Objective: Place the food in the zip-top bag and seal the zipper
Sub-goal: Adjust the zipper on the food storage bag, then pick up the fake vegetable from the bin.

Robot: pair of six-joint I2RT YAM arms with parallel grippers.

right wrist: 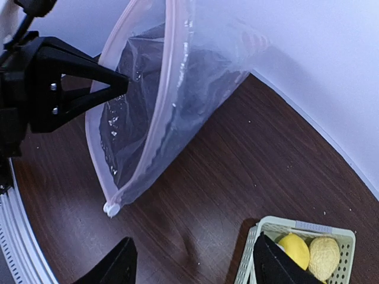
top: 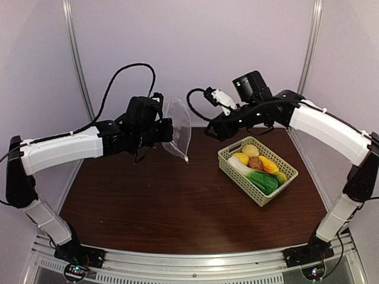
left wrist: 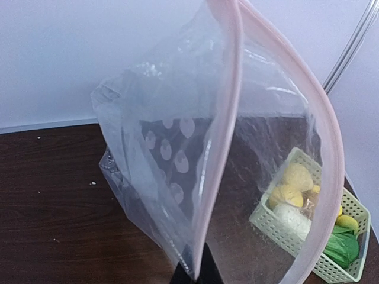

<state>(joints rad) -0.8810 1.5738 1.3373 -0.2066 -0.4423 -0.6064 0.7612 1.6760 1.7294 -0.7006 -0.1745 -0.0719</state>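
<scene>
The clear dotted zip-top bag hangs in the air over the far middle of the table, mouth open. My left gripper is shut on its rim; the left wrist view shows the rim pinched between the fingers. The pink zipper runs down to the white slider tab at the low corner. My right gripper is open and empty, just right of the bag and above the table. The food lies in the basket: lemon, potato, brown piece, orange piece, green vegetable.
The pale green lattice basket stands on the right half of the brown table, below the right arm. It shows through the bag in the left wrist view. White walls with metal posts close the back and sides.
</scene>
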